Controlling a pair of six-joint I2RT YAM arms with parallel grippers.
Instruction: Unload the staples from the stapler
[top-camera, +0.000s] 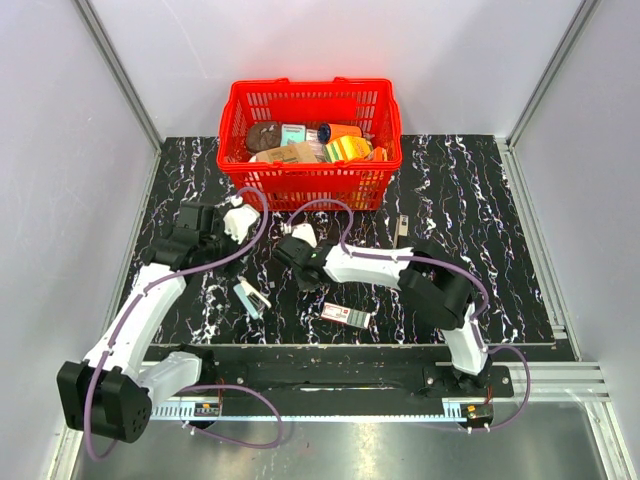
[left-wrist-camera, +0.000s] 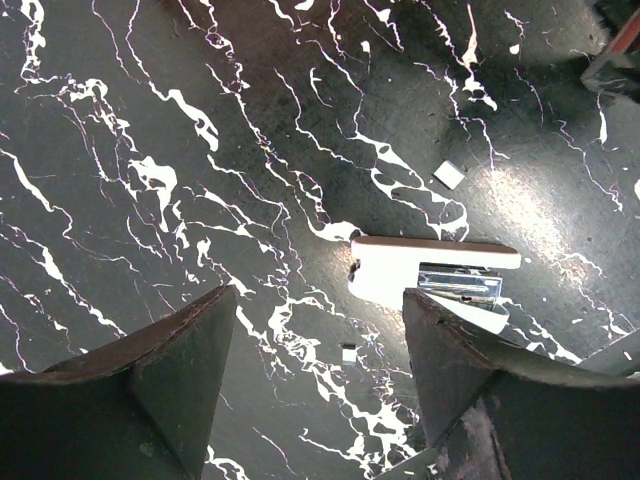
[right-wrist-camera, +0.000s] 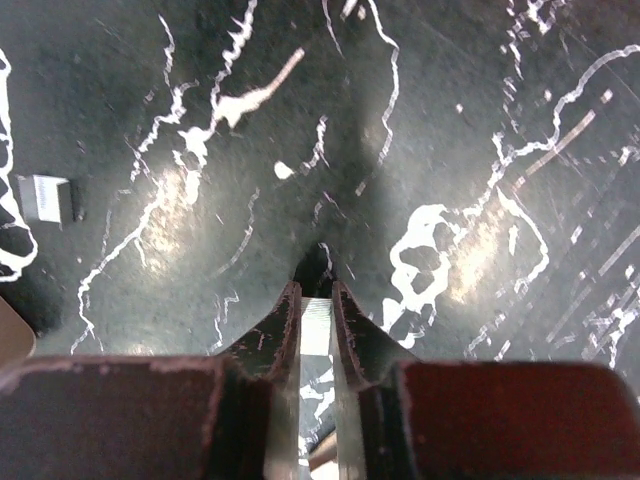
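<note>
**Stapler open on the table, left claw spread near it, right claw pinched shut**

The stapler lay flat on the black marbled table. In the overhead view it lay nearer the arm bases than either claw, below the gap between them, and neither claw touched it. In the left wrist view its two halves were apart, the pale top half lying long across the frame. The bright metal channel was exposed just beside the tip of the claw's right-hand finger.

Left claw: jaws spread wide, nothing gripped between them. A small pale square piece lay beyond the stapler, away from the claw. A smaller pale piece lay between the fingers, nearer the right-hand one.

Right claw: jaws pressed almost together, tips down at the table, with a thin pale strip pinched between them. I could not tell what the strip was made of. A short ridged pale block lay on the table well off to the claw's left.

Overhead, a white-and-red carton lay on the base side of the right claw. A thin dark bar lay out to that claw's right. The red basket of groceries stood beyond both claws at the far edge.
</note>
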